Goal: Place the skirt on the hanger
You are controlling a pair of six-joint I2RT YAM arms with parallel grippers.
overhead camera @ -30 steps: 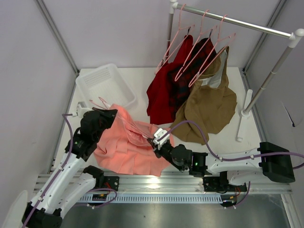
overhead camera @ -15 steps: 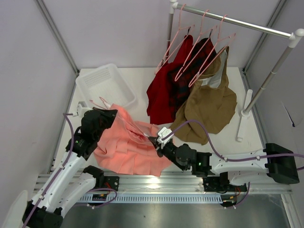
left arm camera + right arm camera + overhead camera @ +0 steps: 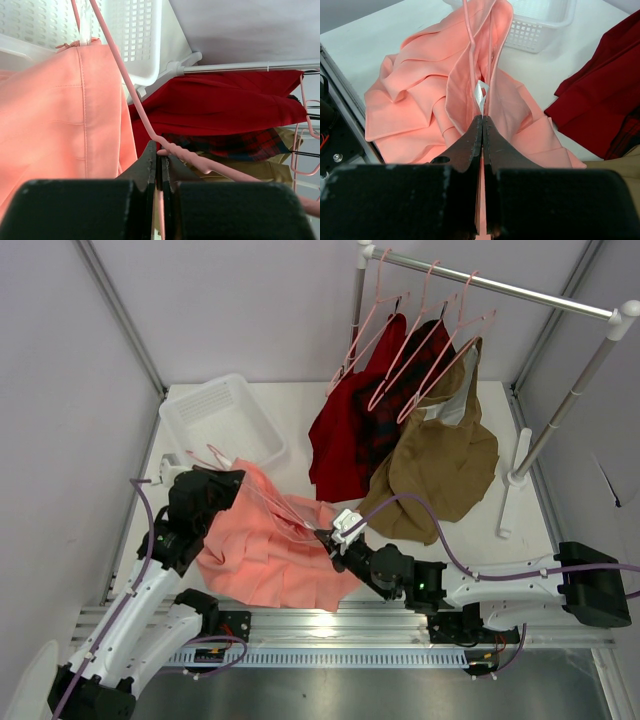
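Nearest us, the right hand (image 3: 482, 120) is pinched closed at 6 o'clock on the worktop (image 3: 300, 410). It seems to nip the white strap loop at the skirt's waist just where two thin bars of the hanger (image 3: 134, 95) run together. We cannot tell whether it grips cloth alone or the bar too. The skirt lies rumpled at about 7 o'clock, most of it flat on the worktop. Only the waist is drawn up toward the bars. A little farther, at 8 o'clock, the left hand (image 3: 160, 152) is closed on the hanger at its twisted neck, holding the frame over the cloth. Beyond, a white basket (image 3: 215, 410) sits at 10 o'clock. At 1 o'clock a rail (image 3: 500, 285) carries a red garment (image 3: 340, 450) and a tan one (image 3: 440, 470). We judge the job partly done: hanger and skirt are brought together and one end looks entered in the waist. The rest of the waist has yet to be worked onto the frame.
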